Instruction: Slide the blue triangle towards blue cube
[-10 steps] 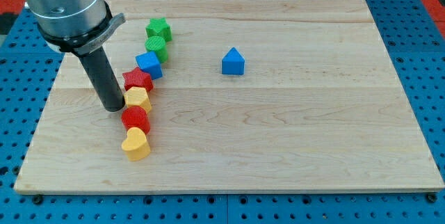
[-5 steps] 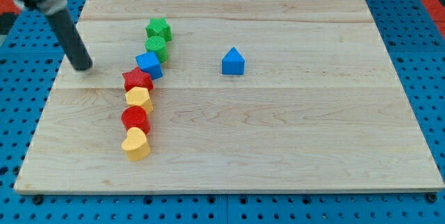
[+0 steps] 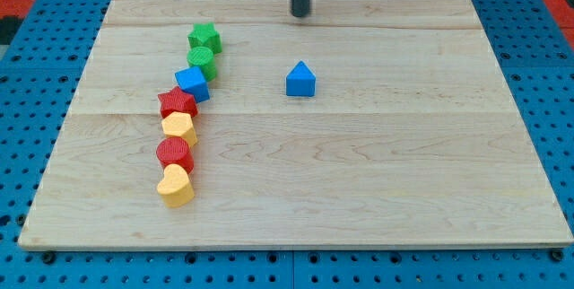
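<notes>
Pale wood made up the bench (image 3: 377, 172), which sat on a blue perforated base (image 3: 547, 74). No jaws were fitted or shown; the arm ended only in a dark rod, holding nothing, and my tip (image 3: 300, 15) stood near the bench's top edge, touching no block.

Straight toward the view's bottom from my tip, a clear gap away, sat the blue triangle (image 3: 300, 80), alone on open wood. The blue cube (image 3: 192, 83) lay toward the view's left and bottom of my tip, well apart from the triangle and at about the same height in the view.

That cube formed part of a slanting chain of blocks, all down and to the view's left of my tip. A green star (image 3: 204, 37) headed the chain, with a green cylinder (image 3: 201, 59) just below it, then the blue cube. Below the cube came a red star (image 3: 178, 103), a yellow hexagonal block (image 3: 178, 128), a red cylinder (image 3: 175, 154), and a yellow heart-like block (image 3: 175, 186), farthest of all from my tip. Neighbouring blocks in the chain touched or nearly touched.
</notes>
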